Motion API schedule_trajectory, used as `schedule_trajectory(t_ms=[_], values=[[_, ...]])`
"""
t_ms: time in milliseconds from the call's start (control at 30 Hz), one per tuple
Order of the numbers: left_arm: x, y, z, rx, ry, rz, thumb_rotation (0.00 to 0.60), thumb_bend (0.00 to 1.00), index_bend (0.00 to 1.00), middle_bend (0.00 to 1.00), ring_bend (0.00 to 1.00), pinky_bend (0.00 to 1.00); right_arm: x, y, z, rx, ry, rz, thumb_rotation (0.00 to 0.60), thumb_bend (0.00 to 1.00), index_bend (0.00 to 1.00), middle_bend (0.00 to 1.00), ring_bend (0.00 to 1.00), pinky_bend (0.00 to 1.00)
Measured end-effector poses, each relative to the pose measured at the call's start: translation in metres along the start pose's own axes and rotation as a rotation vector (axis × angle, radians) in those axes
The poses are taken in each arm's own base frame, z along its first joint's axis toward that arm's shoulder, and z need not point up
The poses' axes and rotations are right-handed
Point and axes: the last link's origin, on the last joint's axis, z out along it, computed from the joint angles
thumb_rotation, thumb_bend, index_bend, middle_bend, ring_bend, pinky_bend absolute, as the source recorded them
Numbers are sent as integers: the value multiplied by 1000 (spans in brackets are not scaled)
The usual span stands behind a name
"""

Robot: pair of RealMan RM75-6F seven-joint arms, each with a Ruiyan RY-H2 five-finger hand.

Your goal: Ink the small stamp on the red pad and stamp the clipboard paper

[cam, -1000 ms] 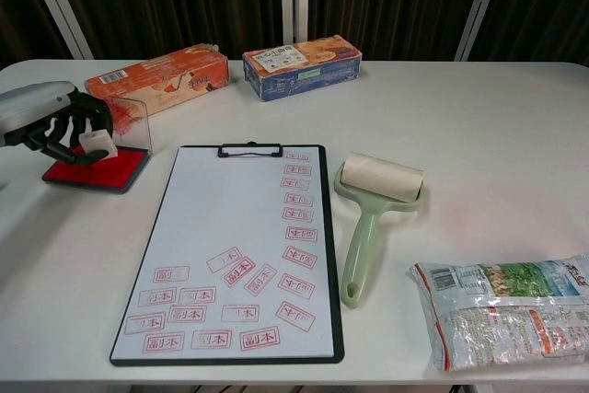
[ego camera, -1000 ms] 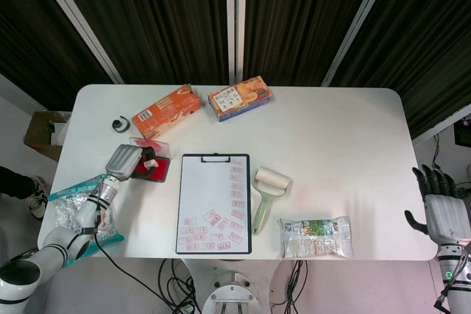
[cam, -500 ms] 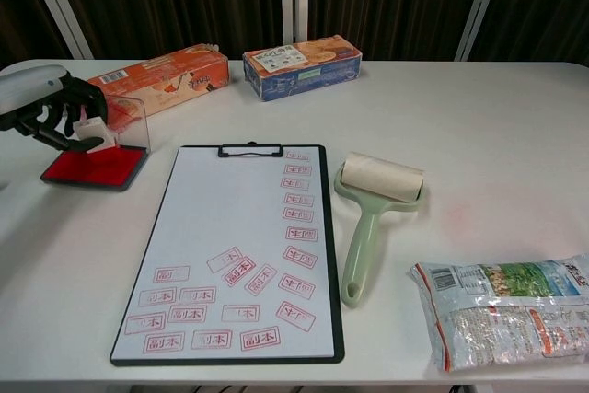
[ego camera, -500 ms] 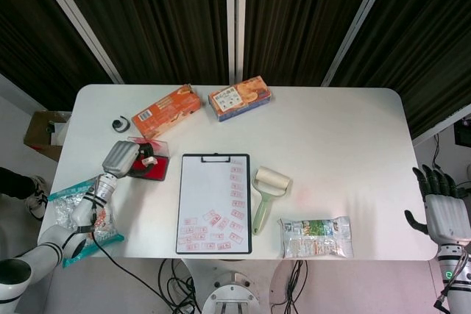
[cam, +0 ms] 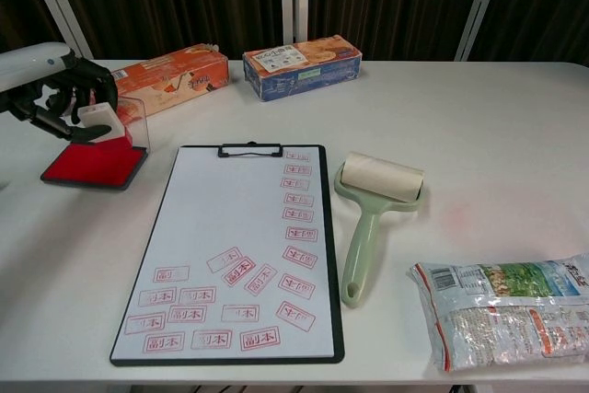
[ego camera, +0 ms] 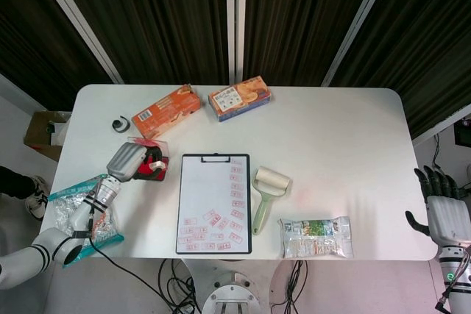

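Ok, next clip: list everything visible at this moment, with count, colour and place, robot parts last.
small stamp: 1, white, held above the pad
red pad: 1, red, clear lid up, left of the clipboard
clipboard: 1, black, white paper with red stamp marks, table centre
lint roller: 1, pale green, right of the clipboard
snack boxes: 2, orange and blue, far side
food packet: 1, clear, near right
blue-edged bag: 1, on the near left corner
black ring: 1, far left
table: 1, white
left hand: holds the stamp
right hand: beyond the table's right edge, fingers apart
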Motion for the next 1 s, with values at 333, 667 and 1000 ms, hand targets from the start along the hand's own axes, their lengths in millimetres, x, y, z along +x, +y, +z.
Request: schedule_trajectory(t_ms=[333, 667, 1000], values=[[-3, 51, 29, -133, -43, 38, 600, 455, 695, 706, 634, 729, 0, 5, -1, -6, -1, 13, 600, 204, 0, 0, 0, 0], [-17, 86, 68, -197, -103, 65, 600, 477, 695, 706, 638, 730, 3, 10, -2, -6, 6, 20, 600, 204, 0, 0, 0, 0], [-30, 105, 94, -222, -137, 76, 600, 479, 695, 706, 639, 730, 1, 14, -2, -11, -3, 22, 600, 204, 0, 0, 0, 0]])
